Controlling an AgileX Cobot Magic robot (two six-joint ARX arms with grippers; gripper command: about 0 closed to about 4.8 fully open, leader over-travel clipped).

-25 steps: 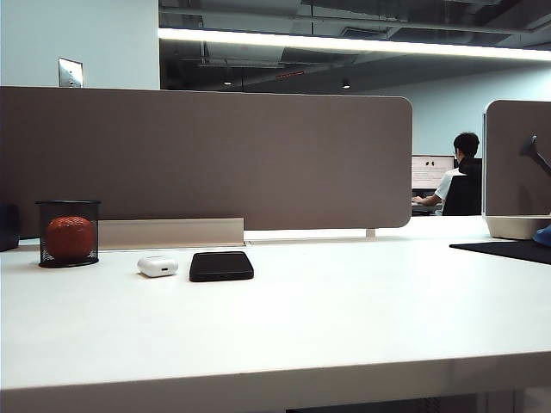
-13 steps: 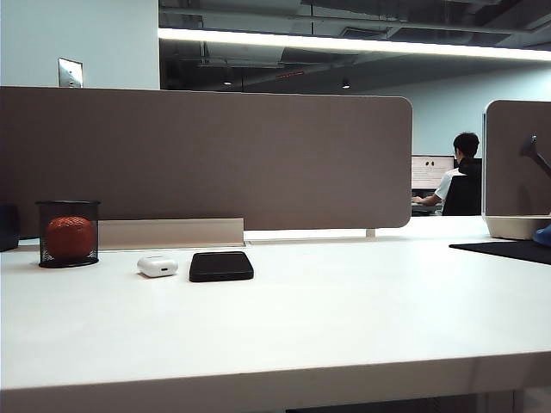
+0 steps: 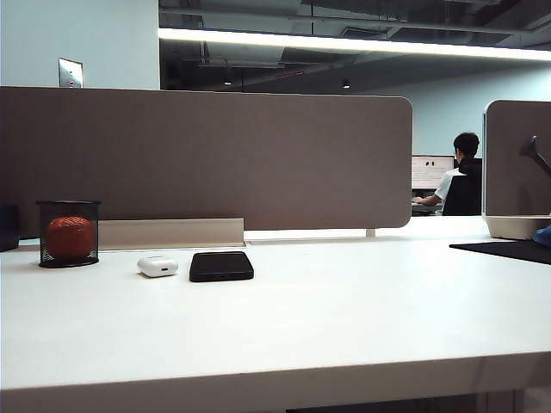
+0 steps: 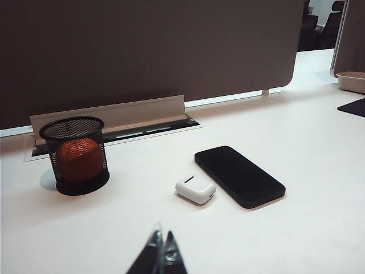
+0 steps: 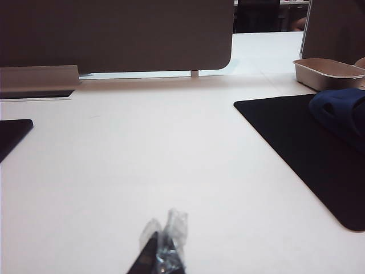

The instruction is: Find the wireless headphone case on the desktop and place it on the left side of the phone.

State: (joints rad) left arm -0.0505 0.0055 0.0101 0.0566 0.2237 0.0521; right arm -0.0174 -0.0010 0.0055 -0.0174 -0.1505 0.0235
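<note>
White desk (image 3: 344,318) carries the phone (image 3: 221,266), and the case (image 3: 157,266) already sits just left of it. Judging by that, only a clean retreat remains: left gripper (image 4: 161,254) and right gripper (image 5: 162,251), both closed and empty, hang well short of the phone.

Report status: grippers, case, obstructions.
Left gripper shut, empty, short of case. Right gripper shut, empty. Headphone case left of phone. Nothing blocking.
</note>
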